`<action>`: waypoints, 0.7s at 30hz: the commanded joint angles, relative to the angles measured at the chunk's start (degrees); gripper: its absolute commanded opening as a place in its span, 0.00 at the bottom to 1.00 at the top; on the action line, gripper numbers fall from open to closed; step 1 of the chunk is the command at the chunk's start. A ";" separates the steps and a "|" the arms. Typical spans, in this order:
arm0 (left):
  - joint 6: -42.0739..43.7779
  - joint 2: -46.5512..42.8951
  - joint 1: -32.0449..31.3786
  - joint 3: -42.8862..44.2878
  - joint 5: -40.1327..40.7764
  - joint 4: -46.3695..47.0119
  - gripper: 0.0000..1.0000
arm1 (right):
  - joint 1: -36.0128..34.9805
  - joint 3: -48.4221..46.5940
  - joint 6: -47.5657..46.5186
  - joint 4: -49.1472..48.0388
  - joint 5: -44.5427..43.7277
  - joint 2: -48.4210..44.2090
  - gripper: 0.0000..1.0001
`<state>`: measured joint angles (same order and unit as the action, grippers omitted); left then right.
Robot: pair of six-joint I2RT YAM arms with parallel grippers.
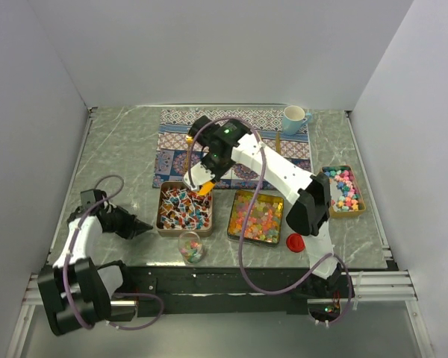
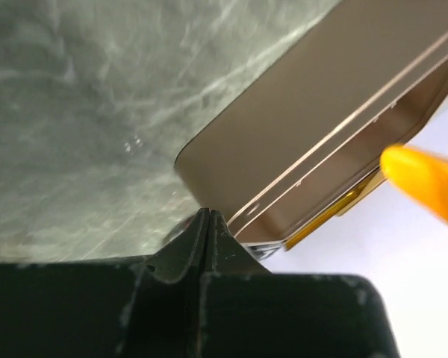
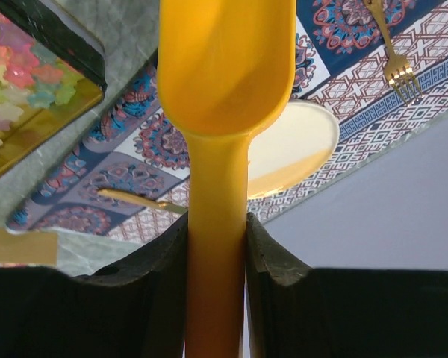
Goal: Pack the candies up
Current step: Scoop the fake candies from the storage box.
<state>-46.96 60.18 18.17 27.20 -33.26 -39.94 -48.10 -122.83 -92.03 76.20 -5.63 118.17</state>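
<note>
The candies fill the middle gold tin in mixed pink, orange, yellow and green, and show again as candies at the top left of the right wrist view. More lie in a small clear cup near the table's front edge. My right gripper is shut on the handle of an orange scoop, held above the left tin; no candy shows in its bowl. My left gripper is shut and holds nothing, its tips at the left tin's outer wall.
The left tin holds small lollipops. A third tin of pink and blue sweets stands at the right. A red lid lies by the right arm's base. On the patterned mat lie a plate and fork; a blue mug stands at its back right corner.
</note>
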 commanded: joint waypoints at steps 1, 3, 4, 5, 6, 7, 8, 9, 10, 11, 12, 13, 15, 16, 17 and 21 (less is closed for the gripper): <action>1.96 -3.05 -4.45 -1.18 -2.95 -0.67 0.01 | -1.12 -1.01 -2.72 4.04 -10.52 1.88 0.00; 1.70 -3.58 -7.69 -1.45 -3.57 -0.84 0.01 | -2.00 -1.19 -2.89 3.08 -13.17 2.76 0.00; 1.52 -3.84 -8.76 -1.80 -3.83 -0.58 0.01 | -2.26 -1.28 -3.07 2.73 -14.31 3.38 0.00; 1.09 -4.02 -9.73 -2.24 -4.10 -0.05 0.01 | -2.61 -1.28 -3.16 1.68 -16.85 3.64 0.00; 0.91 -4.19 -11.22 -2.68 -5.06 0.56 0.01 | -3.31 -0.84 -3.07 1.14 -18.00 3.99 0.00; 0.64 -4.54 -11.93 -3.38 -5.24 0.83 0.01 | -3.58 -0.66 -3.07 0.88 -18.97 4.61 0.00; 0.29 -4.81 -12.54 -3.56 -5.41 1.44 0.01 | -3.93 -0.75 -2.81 0.44 -20.29 4.87 0.00; 0.03 -5.16 -13.51 -3.82 -5.85 1.71 0.01 | -4.37 -0.66 -2.54 0.26 -20.73 5.14 0.00; 0.03 -6.12 -13.86 -4.00 -5.86 1.89 0.01 | -5.24 -0.31 -1.67 -0.17 -21.35 5.66 0.00; -0.06 -6.57 -14.04 -4.08 -5.86 1.97 0.01 | -5.69 0.13 -1.23 -0.96 -22.14 5.76 0.00; 0.03 -7.18 -14.30 -4.00 -5.77 1.80 0.01 | -6.21 1.61 -0.70 -1.40 -23.89 5.84 0.00; 0.11 -8.23 -14.31 -3.74 -5.68 1.63 0.01 | -7.09 2.32 -0.09 -1.84 -24.42 6.02 0.00; 0.38 -9.20 -14.31 -3.73 -5.77 1.54 0.01 | -7.97 5.21 0.53 -3.86 -26.26 5.76 0.00; 0.46 -9.99 -14.31 -3.65 -5.77 1.45 0.01 | -8.41 6.36 0.88 -4.65 -27.23 5.50 0.00; 0.55 -10.00 -14.22 -3.65 -5.86 1.45 0.01 | -9.11 7.50 0.97 -5.27 -27.76 5.41 0.00; 0.20 -9.47 -14.31 -3.56 -4.37 1.62 0.01 | -10.87 9.71 2.29 -5.72 -29.09 6.19 0.00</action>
<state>-46.39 50.83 4.03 23.05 -37.69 -39.48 -57.80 -114.96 -89.41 69.30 -29.50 123.90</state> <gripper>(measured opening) 0.015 0.354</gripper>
